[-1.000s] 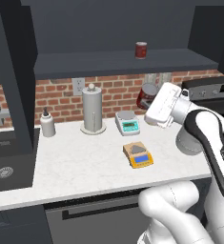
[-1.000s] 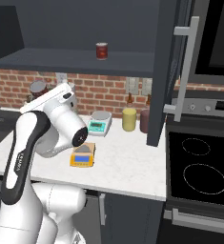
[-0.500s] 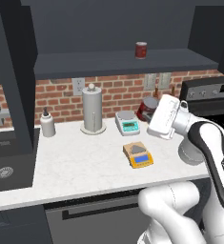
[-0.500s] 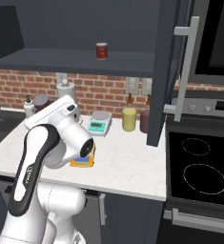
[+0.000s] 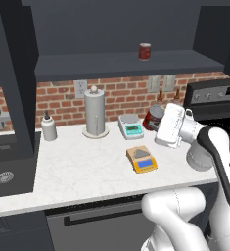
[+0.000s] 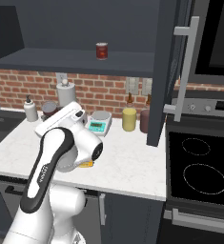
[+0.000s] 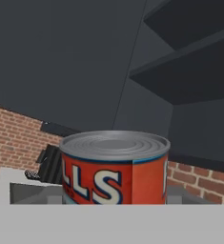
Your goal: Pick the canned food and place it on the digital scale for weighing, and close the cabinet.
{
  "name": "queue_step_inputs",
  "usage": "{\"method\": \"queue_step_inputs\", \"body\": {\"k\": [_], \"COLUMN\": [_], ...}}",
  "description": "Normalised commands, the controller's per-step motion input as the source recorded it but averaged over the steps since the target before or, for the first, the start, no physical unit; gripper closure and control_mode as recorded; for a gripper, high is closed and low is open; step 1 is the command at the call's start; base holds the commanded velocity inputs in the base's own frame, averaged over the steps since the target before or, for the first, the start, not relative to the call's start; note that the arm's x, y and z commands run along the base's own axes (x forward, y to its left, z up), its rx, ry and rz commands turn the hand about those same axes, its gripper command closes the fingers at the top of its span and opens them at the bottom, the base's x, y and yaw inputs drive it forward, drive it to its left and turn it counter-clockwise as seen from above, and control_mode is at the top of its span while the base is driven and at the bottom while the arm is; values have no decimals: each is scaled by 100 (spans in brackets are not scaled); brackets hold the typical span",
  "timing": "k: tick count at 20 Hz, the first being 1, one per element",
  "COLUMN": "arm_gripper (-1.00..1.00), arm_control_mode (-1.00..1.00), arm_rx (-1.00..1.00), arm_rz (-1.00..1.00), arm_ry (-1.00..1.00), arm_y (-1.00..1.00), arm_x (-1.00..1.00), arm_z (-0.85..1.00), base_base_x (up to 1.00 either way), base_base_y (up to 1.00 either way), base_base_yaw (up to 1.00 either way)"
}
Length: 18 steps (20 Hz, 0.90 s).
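Cabinet doors: two on the cabinet [image 5: 11,73], both swung open, one at each end of the shelf; the right one carries a long pale handle.
Soap bottle: one [image 5: 49,128], on the counter [image 5: 82,166] by the left door.
Paper towel holder: one [image 5: 96,112], upright against the brick wall.
Cans: two. One, dark red, stands upright on the cabinet's shelf, high above the counter. The canned food, a brighter red can [image 5: 152,116] lettered in white, sits at the front of the hand.
Scales: two. The white-grey scale [image 5: 131,126] lies near the wall beside the towel holder. The digital scale [image 5: 145,160], yellow-orange, lies nearer the counter's front edge with its platform bare.
Gripper: one [image 5: 159,122], right of the white-grey scale and above the digital scale. Its jaws stand about half wide and look closed on the red can, though the can hides the fingertips in the hand view.
Bottles: two, one yellow bottle [image 6: 129,118] and one dark bottle [image 6: 145,120], just left of the right door.
Stove: one [image 6: 199,167], at the far right.
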Motion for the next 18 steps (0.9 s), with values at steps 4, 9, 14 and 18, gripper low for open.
{"method": "queue_step_inputs", "body": {"k": [4,9,14,18], "arm_gripper": [100,100,100,100], "arm_control_mode": [-100,-100,-100,-100], "arm_rx": [0,0,0,0], "arm_rz": [2,3,5,2], "arm_ry": [0,3,9,10], "arm_y": [-3,-9,-20,-14], "arm_x": [20,32,32,22], "arm_z": [-43,-37,-24,-13], "base_base_x": [0,0,0,0], "base_base_y": [0,0,0,0], "base_base_yaw": [0,0,0,0]}}
